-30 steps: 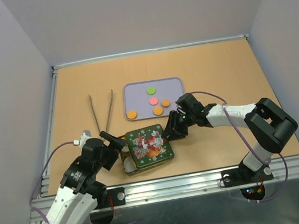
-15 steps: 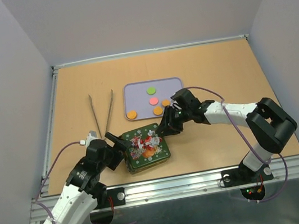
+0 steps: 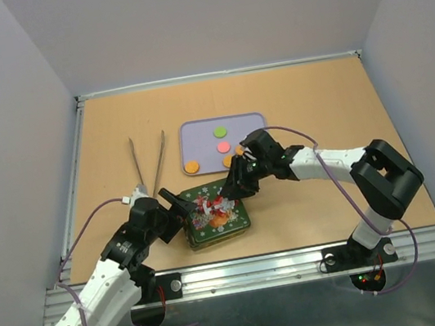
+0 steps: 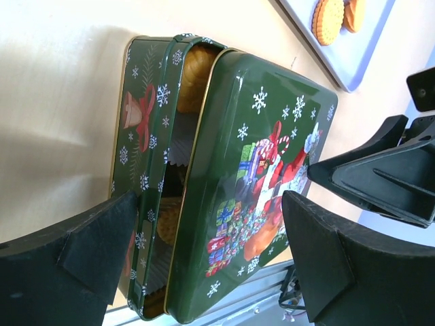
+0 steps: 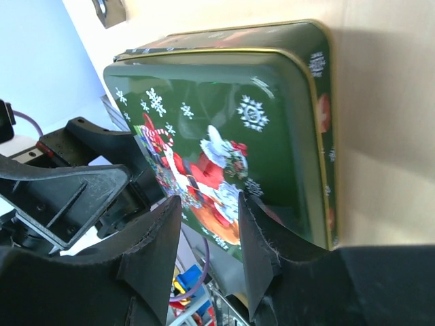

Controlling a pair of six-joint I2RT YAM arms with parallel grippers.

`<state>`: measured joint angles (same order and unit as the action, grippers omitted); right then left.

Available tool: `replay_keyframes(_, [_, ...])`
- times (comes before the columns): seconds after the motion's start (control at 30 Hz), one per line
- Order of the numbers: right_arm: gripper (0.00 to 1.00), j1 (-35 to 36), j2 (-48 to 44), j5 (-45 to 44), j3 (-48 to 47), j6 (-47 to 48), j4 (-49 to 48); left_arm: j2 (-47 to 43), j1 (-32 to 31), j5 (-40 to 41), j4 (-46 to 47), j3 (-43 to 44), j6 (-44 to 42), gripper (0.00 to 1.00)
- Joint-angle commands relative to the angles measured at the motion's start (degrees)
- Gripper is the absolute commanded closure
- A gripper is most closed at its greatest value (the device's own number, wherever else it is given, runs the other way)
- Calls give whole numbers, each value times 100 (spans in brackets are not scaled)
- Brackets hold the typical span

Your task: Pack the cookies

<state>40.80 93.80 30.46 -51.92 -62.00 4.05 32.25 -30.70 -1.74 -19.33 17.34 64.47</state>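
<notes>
Both arms have closed in on the tin (image 3: 215, 214) — its lid (image 4: 251, 183) now sits skewed, left side still gaping over packed cookies (image 4: 194, 68). Your left hand (image 3: 176, 203) is fully open, holding nothing; right hand (image 3: 237, 190) half-closed over the lid's far-right edge, grip unclear. Five cookies remain on the far tray (image 3: 196, 133) — packing isn't finished.

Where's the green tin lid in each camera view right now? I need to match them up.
Top external: tin lid, lower centre, between both grippers.
Left wrist: tin lid, centre, askew on the tin.
Right wrist: tin lid, centre.
Shared landmark: the Santa picture on the lid.
</notes>
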Motion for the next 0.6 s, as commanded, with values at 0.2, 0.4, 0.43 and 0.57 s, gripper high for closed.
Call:
replay_keyframes(0.2, [56,113,-72,-128,-494,30,34,150,-15,-152,571,41,-242,1])
replay_keyframes(0.4, [55,113,-537,-522,-1074,345,727,211,-15,-125,554,76,-321,1])
replay_keyframes(0.43, [55,113,-608,-619,-1109,398,850,212,-15,-116,553,85,-329,1])
replay_keyframes(0.57, [54,25,-942,-1242,-1163,723,1694,220,-15,-125,536,111,-391,1])
